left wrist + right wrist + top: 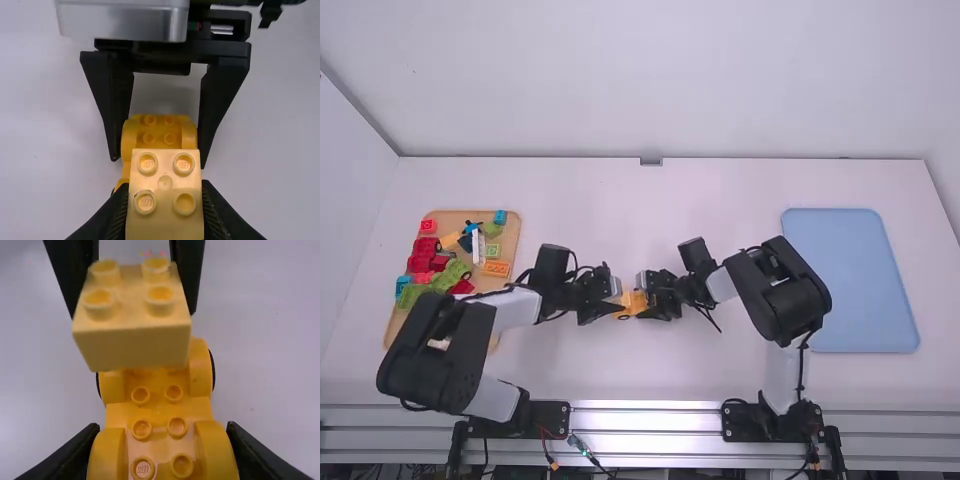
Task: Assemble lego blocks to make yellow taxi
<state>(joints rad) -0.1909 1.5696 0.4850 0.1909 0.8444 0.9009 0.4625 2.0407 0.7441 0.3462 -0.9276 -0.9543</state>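
Note:
In the high view my left gripper and my right gripper face each other at mid-table, with the orange-yellow wheeled car base between them. A pale yellow block with four studs is clamped in my left gripper. My right gripper grips the car base by its sides, near one end. The block hangs over the base's other end, studs up, slightly askew to it in the right wrist view. Whether block and base touch, I cannot tell.
A wooden tray at the left holds red, green, blue and orange pieces, partly behind the left arm. At the right lies a blue tray, with the right arm's elbow close to its left edge.

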